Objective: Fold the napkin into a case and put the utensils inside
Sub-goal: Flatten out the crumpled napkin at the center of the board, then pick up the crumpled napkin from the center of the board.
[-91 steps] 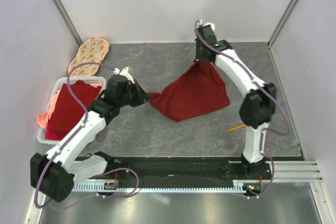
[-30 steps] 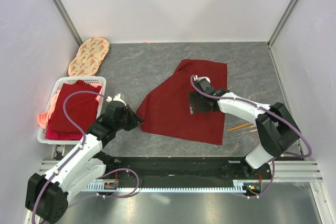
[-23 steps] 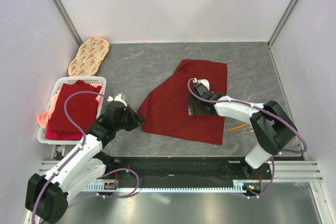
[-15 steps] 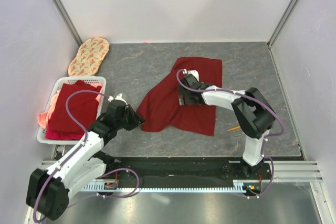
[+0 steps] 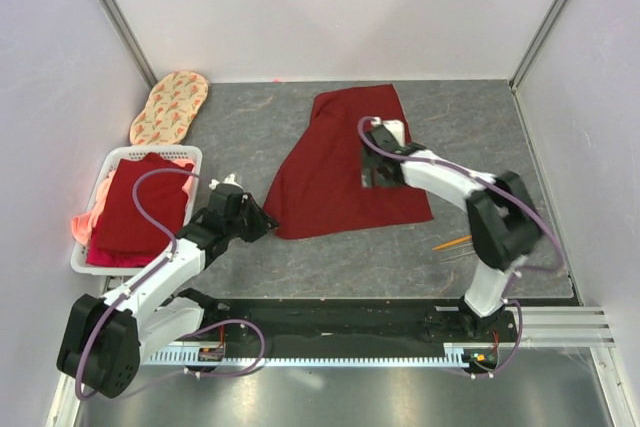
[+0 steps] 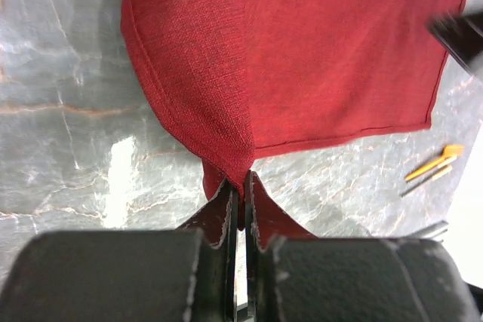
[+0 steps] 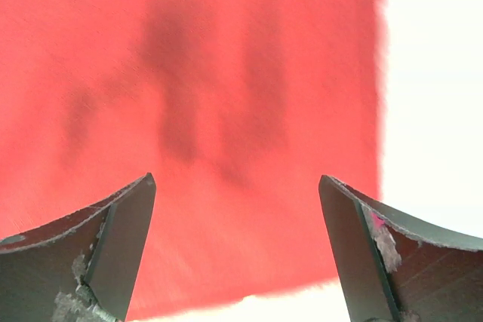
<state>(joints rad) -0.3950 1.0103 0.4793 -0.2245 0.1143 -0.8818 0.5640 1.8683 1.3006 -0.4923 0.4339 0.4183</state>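
My left fingers (image 6: 221, 213) are pinched shut on the near-left corner of the napkin (image 5: 322, 172), which lies spread on the table (image 5: 250, 127). Pulling on that one bunched corner could drag it skewed. Since a second ago my right fingers (image 7: 121, 224) have opened wide, holding nothing above the cloth, which has swung toward the far edge.

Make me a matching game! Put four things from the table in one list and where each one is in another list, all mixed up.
Things:
1. napkin
2. basket
3. oval mat
4. utensils

Places:
A. in the far left corner
B. spread out in the middle
C. lying on the right, toward the near edge
D. on the left side, holding red cloths

Pairs: 1-B, 2-D, 3-A, 4-C
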